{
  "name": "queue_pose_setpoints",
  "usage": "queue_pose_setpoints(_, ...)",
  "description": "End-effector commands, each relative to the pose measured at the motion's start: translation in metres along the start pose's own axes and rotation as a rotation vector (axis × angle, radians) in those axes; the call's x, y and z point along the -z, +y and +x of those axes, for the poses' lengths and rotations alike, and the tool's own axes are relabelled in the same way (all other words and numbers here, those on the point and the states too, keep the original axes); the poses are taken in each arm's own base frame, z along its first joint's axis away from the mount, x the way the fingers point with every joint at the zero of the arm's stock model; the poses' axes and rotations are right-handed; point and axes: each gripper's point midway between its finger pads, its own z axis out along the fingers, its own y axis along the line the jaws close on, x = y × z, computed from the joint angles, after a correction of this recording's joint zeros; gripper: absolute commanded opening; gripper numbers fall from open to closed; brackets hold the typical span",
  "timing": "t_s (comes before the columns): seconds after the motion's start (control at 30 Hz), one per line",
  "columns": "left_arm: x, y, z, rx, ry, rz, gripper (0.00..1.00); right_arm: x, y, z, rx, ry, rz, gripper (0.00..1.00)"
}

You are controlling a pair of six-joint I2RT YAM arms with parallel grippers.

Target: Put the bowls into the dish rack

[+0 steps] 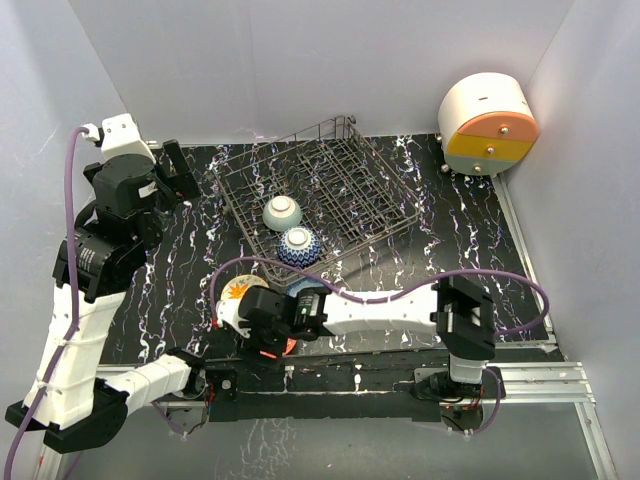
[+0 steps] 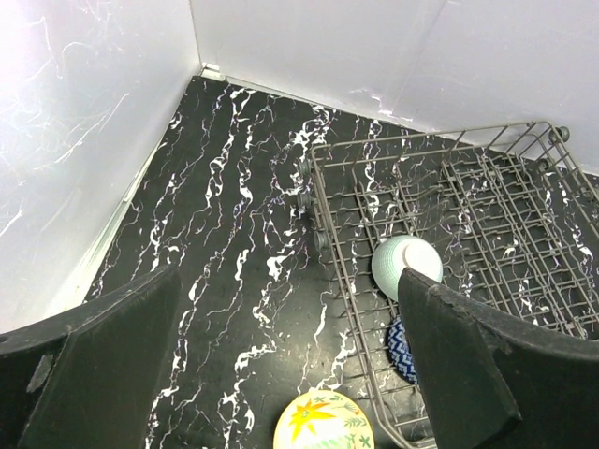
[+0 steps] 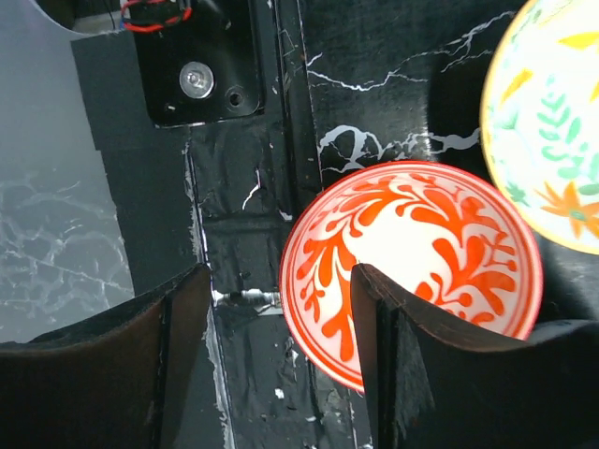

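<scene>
Round drawer unit (image 1: 488, 125), marbled tabletop (image 1: 450, 230)

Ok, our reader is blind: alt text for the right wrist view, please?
An orange-red patterned bowl lies on the black marbled table, its rim between the open fingers of the right tool. A yellow floral bowl sits at upper right.

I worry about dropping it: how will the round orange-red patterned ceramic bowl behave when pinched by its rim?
That orange-red ceramic bowl looks smooth-glazed, so probably slippery. It seems rigid but likely chippable. The open right gripper brackets one rim edge; pinched there, it may tilt.
</scene>
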Motion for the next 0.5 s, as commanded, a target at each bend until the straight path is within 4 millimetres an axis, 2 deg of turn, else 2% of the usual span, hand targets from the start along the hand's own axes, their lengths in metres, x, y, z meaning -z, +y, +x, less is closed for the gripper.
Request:
queue_pose_setpoints(0.0,0.006,0.005,0.004,0.008,0.01,-0.003,0.97,-0.017,0.004,-0.01,-0.011,-0.045,0.022,0.63)
queue_pose_setpoints(0.13,0.008,0.006,0.006,0.022,0.01,-0.003,0.97,-0.035,0.002,-0.001,-0.013,-0.013,0.019,0.6)
queue_pose_setpoints(0.3,0.009,0.006,0.006,0.049,0.004,0.004,0.97,-0.047,-0.012,0.007,0.005,0.009,0.086,0.44)
queue_pose_setpoints(0.47,0.011,0.007,0.005,0.054,-0.001,0.002,0.97,-0.045,-0.027,0.01,0.025,0.02,0.165,0.43)
